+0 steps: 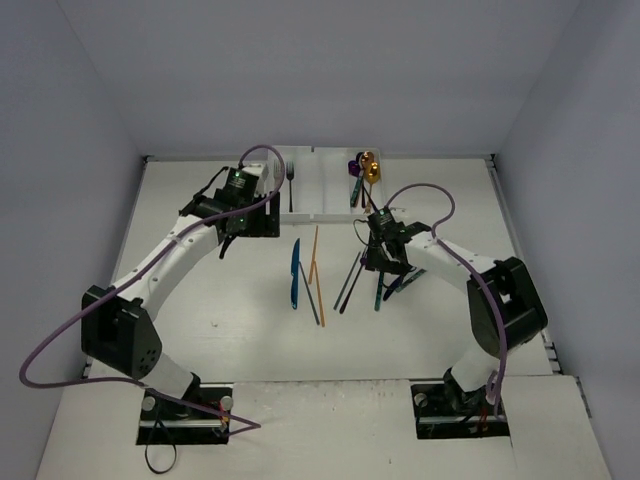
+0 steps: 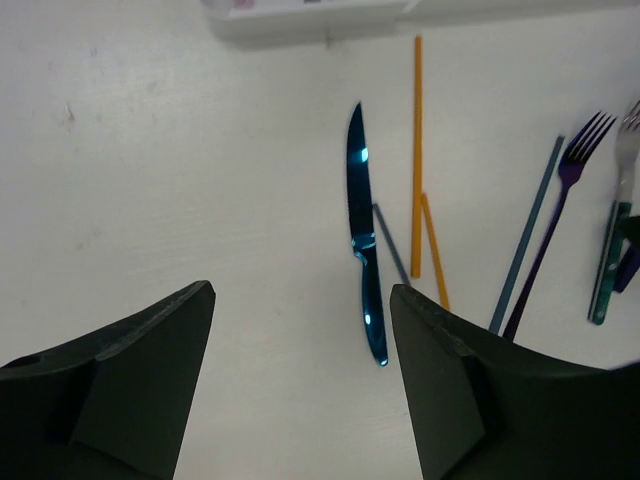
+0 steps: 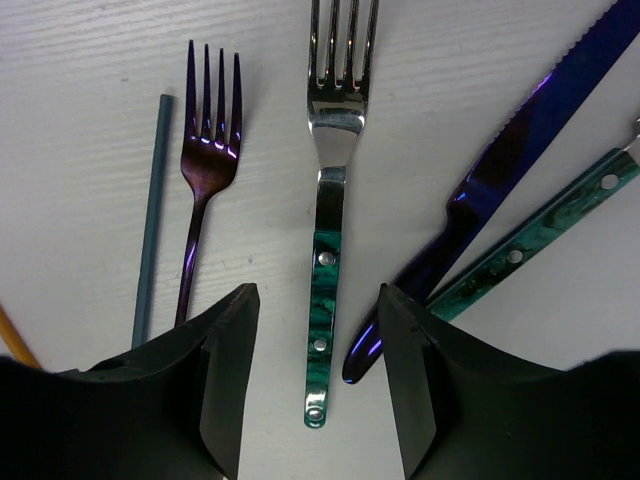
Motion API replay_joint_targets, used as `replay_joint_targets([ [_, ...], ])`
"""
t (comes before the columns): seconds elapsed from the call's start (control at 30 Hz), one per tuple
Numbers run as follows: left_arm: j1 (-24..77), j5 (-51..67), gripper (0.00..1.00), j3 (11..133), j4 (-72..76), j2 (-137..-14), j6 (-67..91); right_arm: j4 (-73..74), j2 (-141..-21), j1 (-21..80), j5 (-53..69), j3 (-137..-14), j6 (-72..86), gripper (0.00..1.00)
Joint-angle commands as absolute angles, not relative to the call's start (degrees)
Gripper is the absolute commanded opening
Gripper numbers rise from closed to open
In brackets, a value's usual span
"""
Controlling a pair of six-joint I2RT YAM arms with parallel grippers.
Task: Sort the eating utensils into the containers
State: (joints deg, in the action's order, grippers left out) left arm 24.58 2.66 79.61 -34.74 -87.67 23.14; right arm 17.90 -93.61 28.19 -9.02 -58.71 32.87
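On table (image 1: 200, 300): most utensils (image 1: 295, 275) unsorted | tray (image 1: 325, 190): few placed | left gripper (image 2: 300, 295): jaws apart, empty | right gripper (image 3: 318, 290): jaws apart astride teal-handled fork (image 3: 328, 220)

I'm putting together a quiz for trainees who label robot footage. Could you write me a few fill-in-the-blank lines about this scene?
The teal-handled utensil lying between the right pincer's open jaws is a ____.
The knife ahead of the left pincer is coloured ____.
The left pincer is open and holds ____.
The orange chopsticks lie on the ____, outside the white tray.
Missing words: fork; blue; nothing; table.
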Motion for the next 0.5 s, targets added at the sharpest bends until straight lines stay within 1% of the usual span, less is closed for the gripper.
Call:
replay_joint_targets([
  [0.0, 24.3, 2.8, 0.69, 74.4, -36.1, -81.3, 24.4, 16.2, -96.3, 28.5, -10.4, -61.3, 35.6, 0.45],
  [0.3, 24.3, 2.9, 0.69, 71.5, -38.5, -77.0, 23.6, 15.0, -99.3, 28.6, -11.2, -59.2, 37.7, 0.26],
  [0.47, 24.3, 4.2, 0.69, 71.2, -38.8, -76.0, 24.1, 14.4, -99.4, 28.6, -11.4, -58.4, 37.4, 0.09],
])
